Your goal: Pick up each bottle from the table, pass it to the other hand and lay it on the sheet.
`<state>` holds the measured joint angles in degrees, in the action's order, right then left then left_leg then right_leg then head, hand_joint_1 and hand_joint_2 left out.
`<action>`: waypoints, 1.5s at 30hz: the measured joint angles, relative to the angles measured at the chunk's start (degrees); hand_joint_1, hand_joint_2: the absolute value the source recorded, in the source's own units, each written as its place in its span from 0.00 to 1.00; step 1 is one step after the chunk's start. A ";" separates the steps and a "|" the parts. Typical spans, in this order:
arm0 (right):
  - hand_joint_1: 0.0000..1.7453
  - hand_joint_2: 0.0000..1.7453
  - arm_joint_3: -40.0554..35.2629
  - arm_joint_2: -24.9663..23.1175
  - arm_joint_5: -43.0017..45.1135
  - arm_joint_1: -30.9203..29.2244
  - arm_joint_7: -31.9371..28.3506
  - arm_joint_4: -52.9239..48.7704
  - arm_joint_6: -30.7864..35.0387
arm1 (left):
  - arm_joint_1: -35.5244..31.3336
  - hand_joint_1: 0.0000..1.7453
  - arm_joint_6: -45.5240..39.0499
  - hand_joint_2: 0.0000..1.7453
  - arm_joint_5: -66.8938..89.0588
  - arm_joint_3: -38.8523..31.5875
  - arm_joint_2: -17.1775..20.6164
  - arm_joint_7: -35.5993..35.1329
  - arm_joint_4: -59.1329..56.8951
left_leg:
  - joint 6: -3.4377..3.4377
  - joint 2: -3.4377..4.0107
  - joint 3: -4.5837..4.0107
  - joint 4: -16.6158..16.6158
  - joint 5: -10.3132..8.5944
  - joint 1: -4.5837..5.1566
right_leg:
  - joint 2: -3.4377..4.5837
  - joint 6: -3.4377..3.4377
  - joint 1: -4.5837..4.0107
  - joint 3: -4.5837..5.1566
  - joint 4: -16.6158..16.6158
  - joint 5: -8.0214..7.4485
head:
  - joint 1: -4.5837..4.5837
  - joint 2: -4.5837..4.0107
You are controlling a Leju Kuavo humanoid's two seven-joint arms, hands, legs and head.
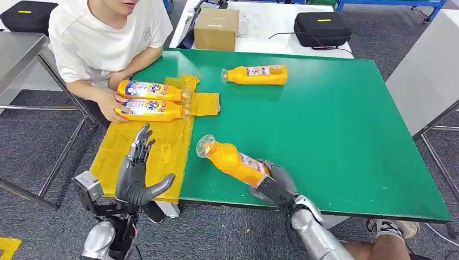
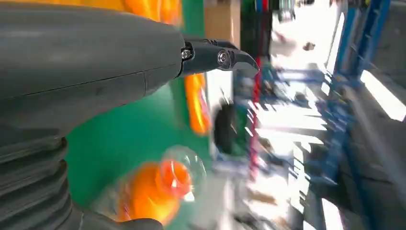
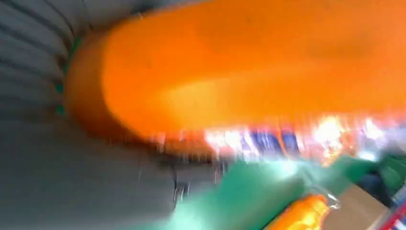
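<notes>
We read "Tide" on the two bottles [image 1: 146, 99] lying on the yellow sheet [image 1: 162, 146]. Our right hand [image 1: 276, 184] clamps a tilted bottle [image 1: 233, 161] beside the sheet; our left hand [image 1: 138, 173] is raised over it, fingers spread.

Head view, lower left of the frame: the left arm [image 1: 100, 241] rises from the bottom edge, its silver forearm ending in a dark wrist. The left hand [image 1: 136, 176] stands upright with its fingers [image 1: 142, 142] extended and slightly spread toward the top of the frame, the thumb [image 1: 162, 184] jutting to the right; it holds nothing. Lower centre-right: the right arm [image 1: 319, 238] enters from the bottom edge and slants up and to the left. The right hand [image 1: 273, 184] is wrapped around the base end of an orange bottle [image 1: 233, 161], which it holds tilted, neck toward the upper left.
</notes>
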<state>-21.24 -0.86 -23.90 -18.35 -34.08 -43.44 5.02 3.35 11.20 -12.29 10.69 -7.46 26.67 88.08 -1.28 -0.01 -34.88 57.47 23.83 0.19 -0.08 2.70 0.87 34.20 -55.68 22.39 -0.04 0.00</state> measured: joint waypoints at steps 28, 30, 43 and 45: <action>1.00 1.00 1.40 -11.67 6.28 8.80 -2.34 -20.82 -8.43 | 1.85 0.00 0.80 1.00 13.76 6.27 -2.88 0.92 -6.73 | -0.05 -0.14 -0.49 -0.01 -0.07 0.03 | -0.04 0.01 0.06 0.48 -0.02 0.02 | -0.04 0.00; 1.00 1.00 -0.08 -12.10 5.63 8.32 -2.62 -19.87 -8.30 | 1.59 0.00 0.85 1.00 13.43 6.75 -2.97 0.89 -6.73 | -0.05 -0.14 -0.52 -0.01 -0.07 0.03 | -0.05 0.01 0.06 0.49 -0.02 0.02 | -0.02 0.00; 1.00 1.00 -8.66 -14.16 6.86 6.07 -5.18 -10.57 -9.02 | -1.05 0.00 -0.68 1.00 8.02 8.33 -4.41 -0.38 -5.69 | -0.06 -0.11 -0.55 0.01 -0.07 0.05 | -0.03 0.01 0.07 0.60 -0.02 0.00 | -0.02 0.00; 1.00 1.00 -8.51 -13.94 7.81 5.87 -5.02 -8.81 -9.74 | -1.03 0.00 -0.75 1.00 7.97 9.18 -4.37 -0.33 -4.11 | -0.06 -0.14 -0.57 0.01 -0.08 0.04 | -0.05 0.01 0.08 0.59 -0.02 0.00 | -0.02 0.00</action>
<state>-29.75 -14.80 -16.09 -12.48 -39.10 -52.25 -4.72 2.32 10.45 -4.33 19.87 -11.82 26.34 83.97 -1.34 -0.14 -35.45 57.47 23.75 0.23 -0.14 2.71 0.94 34.79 -55.69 22.39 -0.07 0.00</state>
